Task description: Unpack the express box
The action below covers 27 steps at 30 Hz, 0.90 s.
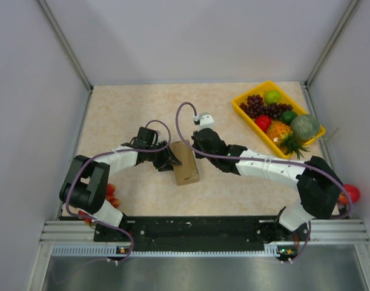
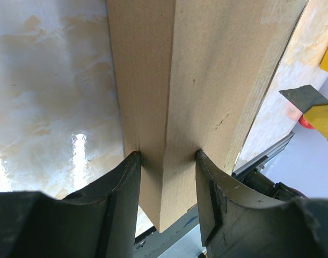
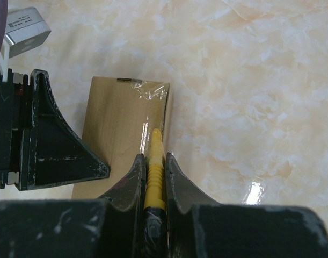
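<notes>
The express box [image 1: 186,162] is a plain brown carton lying mid-table. My left gripper [image 1: 171,160] is shut on its left long side; in the left wrist view the two fingers [image 2: 121,185] pinch a folded edge of the box [image 2: 206,80]. My right gripper [image 1: 195,145] is at the box's far end, shut on a yellow ribbed cutter [image 3: 154,166]. The cutter's tip is held just off the box's right edge. The left gripper's black finger [image 3: 51,142] shows at the left of the right wrist view.
A yellow tray [image 1: 248,115] of toy fruit stands at the back right. Small red objects lie by the left arm's base [image 1: 112,193] and by the right arm's base [image 1: 351,193]. Walls enclose the table on three sides.
</notes>
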{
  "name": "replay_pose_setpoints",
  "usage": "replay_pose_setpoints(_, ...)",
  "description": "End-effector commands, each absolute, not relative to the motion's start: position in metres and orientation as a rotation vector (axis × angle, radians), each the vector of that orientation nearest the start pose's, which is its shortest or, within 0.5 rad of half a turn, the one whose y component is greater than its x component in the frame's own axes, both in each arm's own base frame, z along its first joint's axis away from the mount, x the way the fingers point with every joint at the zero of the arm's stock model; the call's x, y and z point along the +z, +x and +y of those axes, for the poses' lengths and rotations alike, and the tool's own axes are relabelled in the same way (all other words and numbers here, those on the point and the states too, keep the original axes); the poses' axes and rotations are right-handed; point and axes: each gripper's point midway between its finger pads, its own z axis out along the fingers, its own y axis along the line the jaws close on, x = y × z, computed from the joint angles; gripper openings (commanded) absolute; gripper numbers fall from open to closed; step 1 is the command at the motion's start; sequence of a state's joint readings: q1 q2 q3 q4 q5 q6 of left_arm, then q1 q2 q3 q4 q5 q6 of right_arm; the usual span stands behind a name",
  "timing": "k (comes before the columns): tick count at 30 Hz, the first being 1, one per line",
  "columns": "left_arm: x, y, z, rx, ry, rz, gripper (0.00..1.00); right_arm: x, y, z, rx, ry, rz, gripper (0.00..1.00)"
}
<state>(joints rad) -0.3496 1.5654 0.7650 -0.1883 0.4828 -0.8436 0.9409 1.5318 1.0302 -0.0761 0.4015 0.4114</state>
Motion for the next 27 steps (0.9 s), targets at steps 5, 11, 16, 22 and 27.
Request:
replay_pose_setpoints(5, 0.019, 0.265, -0.195, -0.836, -0.561, 2.784, 0.31, 0.164, 0.306, 0.329, 0.368, -0.316, 2.048, 0.00)
replay_pose_setpoints(11, 0.020, 0.265, -0.195, -0.837, -0.560, 2.783, 0.31, 0.159, 0.305, 0.330, 0.363, -0.336, 2.061, 0.00)
replay_pose_setpoints(16, 0.020, 0.266, -0.196, -0.837, -0.560, 2.783, 0.31, 0.155, 0.304, 0.332, 0.366, -0.341, 2.071, 0.00)
replay_pose_setpoints(22, 0.019, 0.267, -0.196, -0.839, -0.560, 2.783, 0.31, 0.160, 0.305, 0.331, 0.373, -0.331, 2.058, 0.00)
replay_pose_setpoints(27, 0.019, 0.267, -0.196, -0.838, -0.561, 2.784, 0.31, 0.155, 0.306, 0.331, 0.349, -0.346, 2.070, 0.00)
